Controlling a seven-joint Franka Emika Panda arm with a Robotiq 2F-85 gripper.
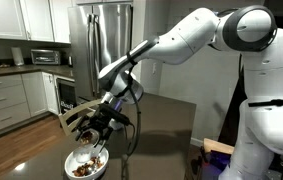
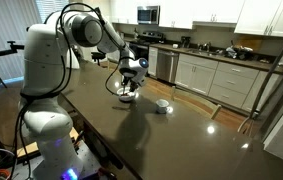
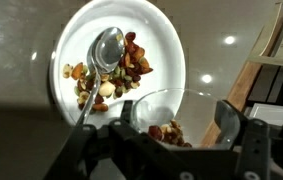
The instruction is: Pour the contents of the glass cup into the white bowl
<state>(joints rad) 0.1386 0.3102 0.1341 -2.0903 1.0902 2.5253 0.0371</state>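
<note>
Looking through the wrist view, I have the gripper (image 3: 173, 128) pinching the glass cup (image 3: 171, 110) at the bottom, right of centre, with one finger on either side of it and brown pieces showing inside. What the pour turns on is that the white bowl (image 3: 167, 40) lies toward the top of the frame from the cup, filling the upper middle, its near rim meeting the cup's lip. The cup's mouth seems to open toward the bowl, so I judge its long axis leans that way; how far, I cannot tell. A spoon (image 3: 106, 50) lies in the bowl among the food, its handle running to the lower left. In an exterior view the gripper (image 1: 93, 122) hangs above the bowl (image 1: 71, 163) at lower left, apart from it.
</note>
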